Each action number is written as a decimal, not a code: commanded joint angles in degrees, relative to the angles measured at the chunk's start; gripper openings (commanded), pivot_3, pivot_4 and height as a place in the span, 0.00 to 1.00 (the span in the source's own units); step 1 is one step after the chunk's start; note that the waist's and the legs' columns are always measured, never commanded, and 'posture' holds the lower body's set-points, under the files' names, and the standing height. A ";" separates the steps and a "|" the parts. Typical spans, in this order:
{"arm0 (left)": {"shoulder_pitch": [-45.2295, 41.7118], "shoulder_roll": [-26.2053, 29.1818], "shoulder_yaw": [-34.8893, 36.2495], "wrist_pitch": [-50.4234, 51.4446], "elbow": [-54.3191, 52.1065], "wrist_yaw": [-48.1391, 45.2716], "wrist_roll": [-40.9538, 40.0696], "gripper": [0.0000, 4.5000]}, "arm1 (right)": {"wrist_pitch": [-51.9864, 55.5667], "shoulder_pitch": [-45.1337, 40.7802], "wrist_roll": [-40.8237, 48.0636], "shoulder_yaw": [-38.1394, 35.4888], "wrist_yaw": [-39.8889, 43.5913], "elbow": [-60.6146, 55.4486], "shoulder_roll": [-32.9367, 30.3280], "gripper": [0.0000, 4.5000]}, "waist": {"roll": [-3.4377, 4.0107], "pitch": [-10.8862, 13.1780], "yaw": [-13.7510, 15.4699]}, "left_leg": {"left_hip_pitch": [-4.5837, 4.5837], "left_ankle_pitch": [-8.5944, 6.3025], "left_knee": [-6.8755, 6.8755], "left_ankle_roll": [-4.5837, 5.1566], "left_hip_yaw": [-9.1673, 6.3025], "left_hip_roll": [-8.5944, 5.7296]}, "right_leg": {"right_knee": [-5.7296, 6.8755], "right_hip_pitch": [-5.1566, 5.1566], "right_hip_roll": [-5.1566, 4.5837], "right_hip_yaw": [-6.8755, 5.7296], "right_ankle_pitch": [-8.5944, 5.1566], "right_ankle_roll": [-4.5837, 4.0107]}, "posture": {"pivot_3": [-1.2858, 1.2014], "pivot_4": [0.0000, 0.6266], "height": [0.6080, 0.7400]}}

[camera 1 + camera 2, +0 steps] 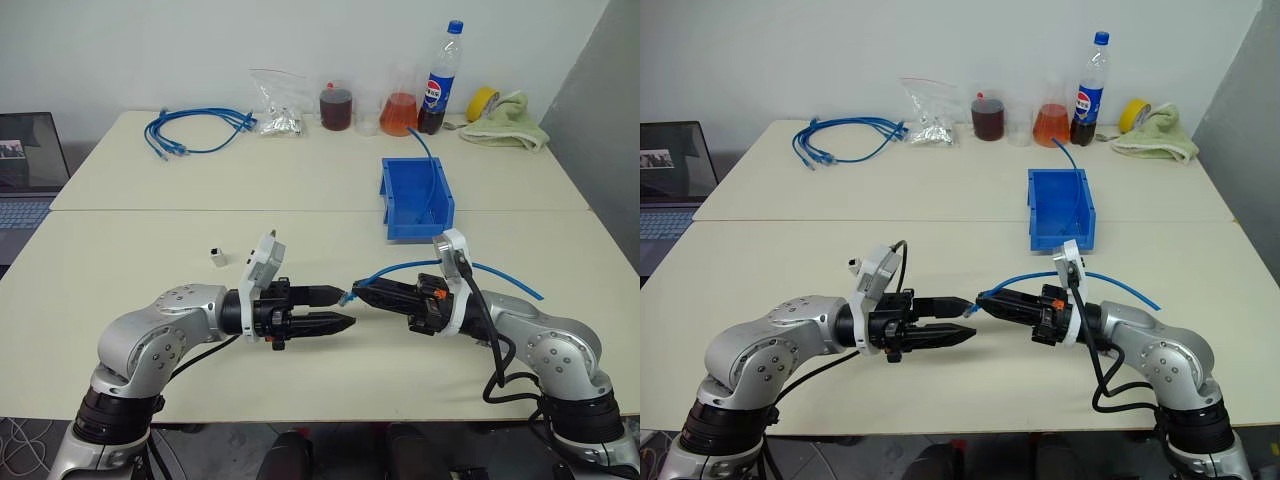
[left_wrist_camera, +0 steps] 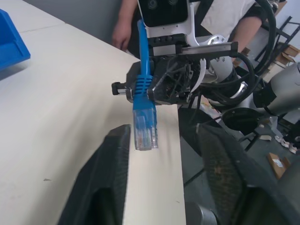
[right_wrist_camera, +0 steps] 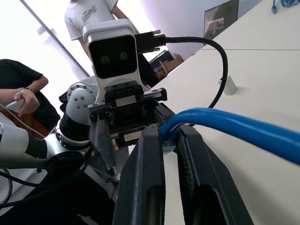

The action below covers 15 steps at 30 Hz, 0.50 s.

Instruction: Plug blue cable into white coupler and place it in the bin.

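**Cable's in the right gripper, coupler sitting alone on the table**

So both arms are up over the near half of the cream table [image 1: 150, 260], grippers pointing at each other, tips nearly meeting in the middle. The right gripper [image 1: 362, 293] has its two black fingers clamped together on the thin bright-blue network cable [image 1: 400, 267], right behind the little clear plug [image 2: 144, 129]. In the left wrist view you can see that plug sticking out past the right fingers, hanging free between and just ahead of the left gripper's fingers [image 2: 101, 187], not touching either one. From the pinch the cable arcs back over the right wrist and trails off across the table toward the right edge.

The left gripper [image 1: 345, 308] has its fingers apart, one above the other, with nothing between them.

The tiny white plastic coupler block [image 1: 216, 254] sits on the table by itself, beyond the left wrist, well apart from both grippers.

The small rectangular bright-blue plastic bin [image 1: 415, 200] is further back, right of centre, near the seam between the two tabletops. There's another blue cable [image 1: 430, 170] draped into it from behind.

Along the far edge: a coiled bundle of blue cables [image 1: 195, 128], a clear plastic bag of small parts [image 1: 278, 100], two flasks of dark and orange liquid, a cola bottle [image 1: 440, 80], a roll of yellow tape and a green cloth [image 1: 510, 122]. A laptop [image 1: 30, 160] sits off to the left.
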 commanded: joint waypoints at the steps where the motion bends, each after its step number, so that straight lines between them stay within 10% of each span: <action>1: 0.21 1.06 0.13 -1.48 -0.30 -1.28 0.63 0.72 | -0.54 -0.83 0.73 -1.50 0.76 -0.87 -0.50 0.02 | 0.00 0.00 0.00 | 0.00 0.00 0.00 0.00 0.00 0.00 | 0.00 0.00 0.00 0.00 0.00 0.00 | 0.52 0.24 1.00; 7: 0.69 1.94 0.28 -3.12 -0.38 -1.57 2.94 1.00 | -0.92 -1.01 0.32 -1.60 1.09 -0.58 -0.93 0.02 | 0.00 0.00 0.00 | -0.01 0.00 0.00 0.00 0.00 0.00 | 0.00 -0.01 0.00 0.00 0.00 0.00 | 0.52 0.24 1.00; 15: 6.08 2.72 3.59 -8.40 -2.81 2.15 6.92 1.00 | -1.88 -0.36 -1.06 -2.12 1.79 -0.11 -1.62 0.02 | 0.02 0.01 -0.04 | -0.02 0.00 -0.03 0.00 -0.02 0.02 | -0.01 -0.05 -0.01 0.06 0.00 0.00 | 0.52 0.24 1.00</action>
